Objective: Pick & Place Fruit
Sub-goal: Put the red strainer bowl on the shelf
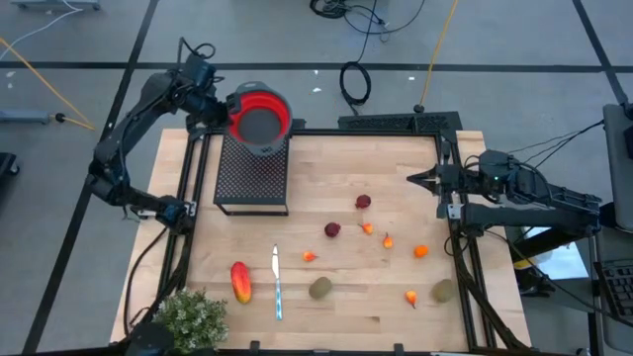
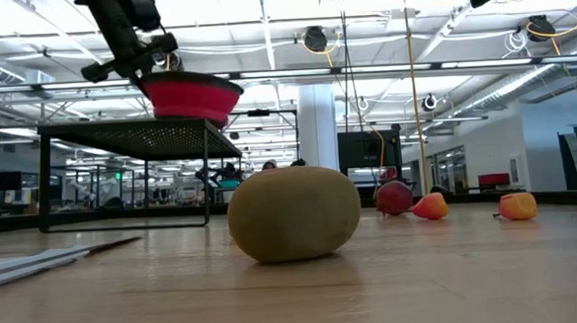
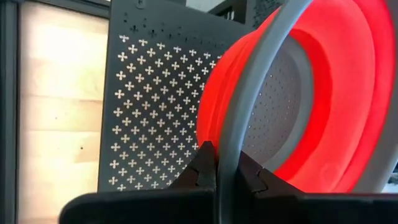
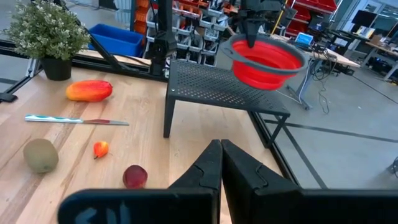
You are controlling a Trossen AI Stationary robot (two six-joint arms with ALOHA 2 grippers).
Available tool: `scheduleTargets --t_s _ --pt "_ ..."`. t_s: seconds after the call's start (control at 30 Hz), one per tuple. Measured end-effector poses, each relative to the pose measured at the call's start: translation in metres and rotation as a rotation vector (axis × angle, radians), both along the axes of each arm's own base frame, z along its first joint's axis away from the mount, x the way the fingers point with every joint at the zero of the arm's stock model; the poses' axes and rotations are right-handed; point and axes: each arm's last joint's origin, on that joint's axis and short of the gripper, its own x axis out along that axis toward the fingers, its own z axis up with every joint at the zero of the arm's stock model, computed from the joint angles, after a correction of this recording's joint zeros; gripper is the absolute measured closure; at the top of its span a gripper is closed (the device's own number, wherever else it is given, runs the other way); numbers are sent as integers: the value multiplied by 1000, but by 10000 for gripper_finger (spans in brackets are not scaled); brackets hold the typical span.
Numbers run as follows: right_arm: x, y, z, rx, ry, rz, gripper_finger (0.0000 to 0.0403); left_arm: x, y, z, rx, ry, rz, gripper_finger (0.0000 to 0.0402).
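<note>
The left gripper (image 3: 227,180) has its jaws clamped on the grey rim of the red collapsible colander (image 1: 260,119), held above the black perforated metal rack (image 1: 252,178). The right gripper (image 1: 415,179) hangs with jaws shut and empty at the wooden desk's (image 1: 336,297) right edge. The fruit pieces (image 1: 333,229) lie scattered across the desk.

I see a pale wood table (image 1: 396,198), planked, smooth, satin. Rack (image 4: 217,87) at its far left corner: matt black perforated metal. Colander (image 4: 267,59) reads as soft glossy red plastic or silicone with a matt grey rim; its perforated base looks grey. Left gripper (image 3: 227,177) fingers: matt black plastic. Knife (image 1: 277,282): shiny metal blade. Kiwis (image 2: 293,213) dull, fuzzy brown-green. Elongated fruit (image 4: 89,91) smooth, slightly glossy. Red balls (image 4: 135,176) smooth. Plant (image 4: 46,28) looks matt.
</note>
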Motion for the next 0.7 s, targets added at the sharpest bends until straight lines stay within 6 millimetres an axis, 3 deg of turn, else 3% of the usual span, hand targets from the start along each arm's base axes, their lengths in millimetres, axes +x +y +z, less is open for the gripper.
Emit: scheduleTargets --t_s 0.17,0.7 --pt "0 0 -2 6 17 -1 403 3 10 -10 -31 -18 -94 398" --pt "0 0 -2 6 17 -4 403 -15 14 -11 -16 50 -109 398"
